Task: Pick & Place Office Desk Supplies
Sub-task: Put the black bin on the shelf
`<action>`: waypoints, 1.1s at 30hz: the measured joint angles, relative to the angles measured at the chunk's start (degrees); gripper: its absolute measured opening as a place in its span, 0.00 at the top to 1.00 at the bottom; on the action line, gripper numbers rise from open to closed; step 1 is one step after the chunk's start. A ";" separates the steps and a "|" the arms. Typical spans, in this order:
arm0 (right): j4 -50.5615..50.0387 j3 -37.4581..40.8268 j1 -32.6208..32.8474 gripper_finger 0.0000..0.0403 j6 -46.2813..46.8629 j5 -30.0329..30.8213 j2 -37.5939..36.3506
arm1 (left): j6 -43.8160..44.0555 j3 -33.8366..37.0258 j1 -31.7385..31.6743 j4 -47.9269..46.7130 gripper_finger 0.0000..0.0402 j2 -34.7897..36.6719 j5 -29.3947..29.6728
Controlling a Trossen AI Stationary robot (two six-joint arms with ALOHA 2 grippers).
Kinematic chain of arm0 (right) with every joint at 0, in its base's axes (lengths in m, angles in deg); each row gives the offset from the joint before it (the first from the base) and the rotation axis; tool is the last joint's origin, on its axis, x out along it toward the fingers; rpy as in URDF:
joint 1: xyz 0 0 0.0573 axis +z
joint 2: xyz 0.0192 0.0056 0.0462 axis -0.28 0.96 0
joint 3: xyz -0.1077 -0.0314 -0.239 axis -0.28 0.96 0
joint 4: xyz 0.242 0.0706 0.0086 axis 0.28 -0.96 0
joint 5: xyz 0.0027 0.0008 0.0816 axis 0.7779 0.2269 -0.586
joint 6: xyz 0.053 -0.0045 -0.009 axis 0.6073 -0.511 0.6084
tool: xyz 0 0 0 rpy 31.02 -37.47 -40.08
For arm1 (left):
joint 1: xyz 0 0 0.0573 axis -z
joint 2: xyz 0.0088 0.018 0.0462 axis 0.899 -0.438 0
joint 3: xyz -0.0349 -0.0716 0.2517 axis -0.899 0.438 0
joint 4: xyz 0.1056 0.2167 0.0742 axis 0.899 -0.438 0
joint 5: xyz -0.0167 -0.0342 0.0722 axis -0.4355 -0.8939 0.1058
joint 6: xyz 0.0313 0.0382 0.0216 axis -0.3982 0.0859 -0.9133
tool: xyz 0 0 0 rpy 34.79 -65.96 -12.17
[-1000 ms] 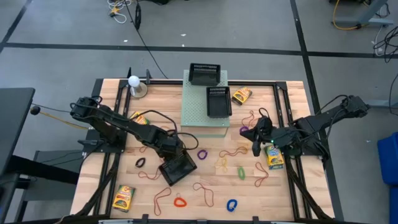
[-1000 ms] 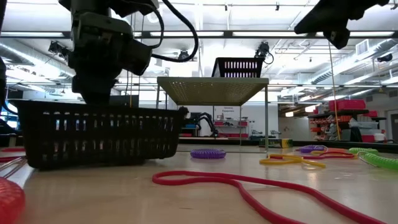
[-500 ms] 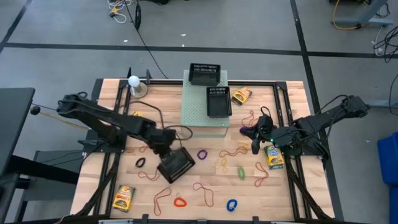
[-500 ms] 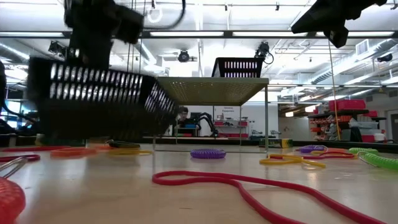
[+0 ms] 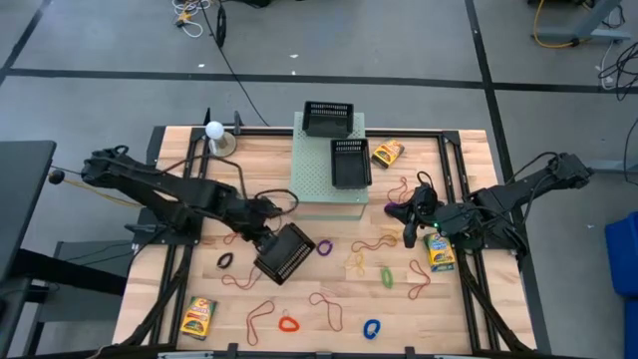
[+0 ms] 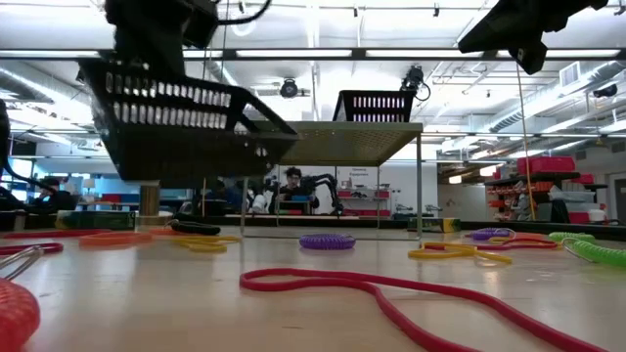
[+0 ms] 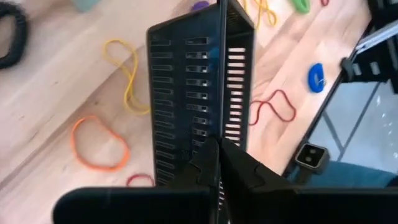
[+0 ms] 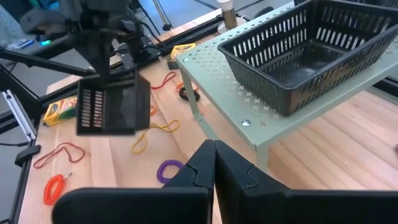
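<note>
While your left gripper [image 5: 267,242] is closed tight on the rim of a black mesh plastic tray [image 5: 286,252], this tray hangs tilted in the air, clear of the wooden table [image 5: 459,299], just in front of the large pale-green perforated box [image 5: 324,184] that stands like a small shelf at the back middle of the table. In the low view the tray [image 6: 181,122] is clearly above the tabletop, with one side lower than the other. In the left wrist view you see the two dark fingers [image 7: 214,168] pressed together on the tray wall [image 7: 199,93].

Your right gripper [image 5: 408,225] waits to the right of the pale-green box, near its front corner, with the fingers closed together and holding nothing.

On top of the pale-green box two more black mesh trays [image 5: 350,162] stand, one behind the other.

The supplies are still on the table around the box. A purple loop [image 5: 324,246] lies just beside the lifted tray, in front of the box. Thin orange-brown rubber bands [image 5: 374,243] lie scattered in front of the box, with a green loop [image 5: 387,275], a red loop [image 5: 288,323] and a blue loop [image 5: 371,328] farther forward, and a black loop [image 5: 224,261] to the front left. One yellow-green crayon box [image 5: 388,154] lies right of the pale-green box, one [image 5: 441,252] lies beside your right gripper, and one [image 5: 198,317] at the front left corner.
</note>
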 joint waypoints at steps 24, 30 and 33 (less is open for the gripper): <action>0.05 0.00 0.00 0.98 0.00 0.00 0.02 | -4.70 0.06 -0.86 -4.42 0.79 -12.56 0.50; 0.07 0.00 0.00 0.98 0.04 0.23 0.02 | -2.47 0.06 -0.88 -6.29 0.67 -12.56 3.16; 0.08 0.00 0.00 0.98 0.04 0.50 0.02 | 0.06 0.04 -1.27 -8.54 0.62 -13.46 2.46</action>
